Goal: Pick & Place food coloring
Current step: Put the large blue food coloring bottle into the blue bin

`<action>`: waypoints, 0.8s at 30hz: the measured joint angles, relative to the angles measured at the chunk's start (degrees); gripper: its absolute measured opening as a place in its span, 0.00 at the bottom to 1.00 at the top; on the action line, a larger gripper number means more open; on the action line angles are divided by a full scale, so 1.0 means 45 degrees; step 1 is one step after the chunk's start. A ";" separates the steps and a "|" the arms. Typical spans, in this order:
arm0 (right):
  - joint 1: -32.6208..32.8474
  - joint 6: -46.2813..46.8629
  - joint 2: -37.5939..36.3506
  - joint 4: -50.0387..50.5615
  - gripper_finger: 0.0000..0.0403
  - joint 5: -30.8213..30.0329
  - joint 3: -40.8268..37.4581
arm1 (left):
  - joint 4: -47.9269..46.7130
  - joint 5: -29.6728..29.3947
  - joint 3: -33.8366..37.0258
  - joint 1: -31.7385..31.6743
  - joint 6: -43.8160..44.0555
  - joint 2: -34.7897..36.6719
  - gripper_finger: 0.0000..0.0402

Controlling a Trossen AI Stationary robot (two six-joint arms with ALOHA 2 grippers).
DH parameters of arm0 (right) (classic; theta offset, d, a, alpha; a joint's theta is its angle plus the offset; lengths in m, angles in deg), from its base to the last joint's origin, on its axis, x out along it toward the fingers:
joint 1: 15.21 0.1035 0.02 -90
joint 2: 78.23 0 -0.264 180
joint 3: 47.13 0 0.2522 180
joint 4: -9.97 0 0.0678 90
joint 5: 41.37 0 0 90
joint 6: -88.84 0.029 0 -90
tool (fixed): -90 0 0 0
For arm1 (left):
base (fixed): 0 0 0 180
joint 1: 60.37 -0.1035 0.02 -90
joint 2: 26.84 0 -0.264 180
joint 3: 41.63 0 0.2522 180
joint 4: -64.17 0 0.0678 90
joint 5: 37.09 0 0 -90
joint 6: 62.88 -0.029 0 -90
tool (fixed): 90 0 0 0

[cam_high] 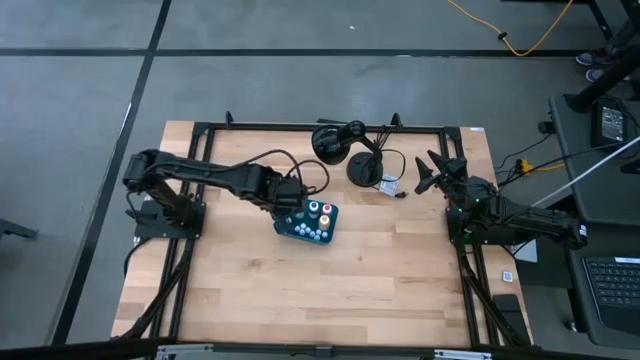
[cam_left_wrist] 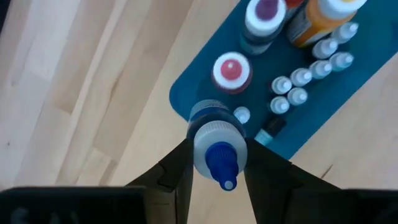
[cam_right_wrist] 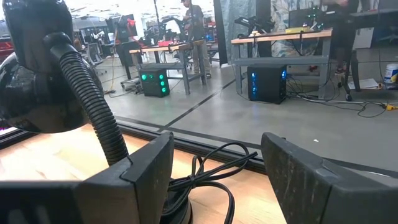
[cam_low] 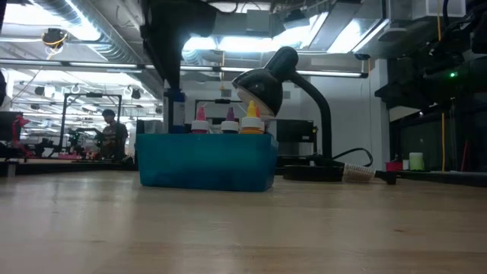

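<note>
Blue-capped bottle (cam_left_wrist: 214,149) of food coloring nearest the left wrist lens, clenched at the neck between both fingers of left gripper (cam_left_wrist: 214,163); body below largely hidden by its own cap. Poised over the 9 o'clock end of teal tray (cam_left_wrist: 193,93); whether touching the tray floor, cannot tell. Tray itself cut off at the frame edge.

Inside tray: red-topped bottle (cam_left_wrist: 232,70), purple-topped bottle (cam_left_wrist: 264,18) and orange bottle (cam_left_wrist: 320,15), the last two cropped. Cluster of tiny white-tipped vials (cam_left_wrist: 311,68) lying toward the 3 o'clock side; colours not readable.

From overhead, tray (cam_high: 330,215) near table centre, slightly toward 12 o'clock, with left gripper (cam_high: 290,200) at its 9 o'clock edge. Bottle not separable there under the arm.

At table height, tray wall (cam_low: 205,160) hides all bottle bodies but the held one's; of the others mainly tops show. Left arm a dark mass above, fingers not distinguishable.

Black desk lamp (cam_high: 345,145) at 12 o'clock, cord trailing. Right gripper (cam_high: 430,172) at 2 o'clock, near table edge, fingers spread and grasping nothing; lamp neck (cam_right_wrist: 93,99) just ahead of it, shade cropped.

Person (cam_low: 112,133) far off in the room behind, indistinct.
</note>
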 joint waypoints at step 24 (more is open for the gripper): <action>0.0004 0.0000 0.0004 -0.0003 0.61 0.0117 0.0000 | 0.2236 0.0702 0.1655 -0.0477 -0.0647 -0.1024 0.30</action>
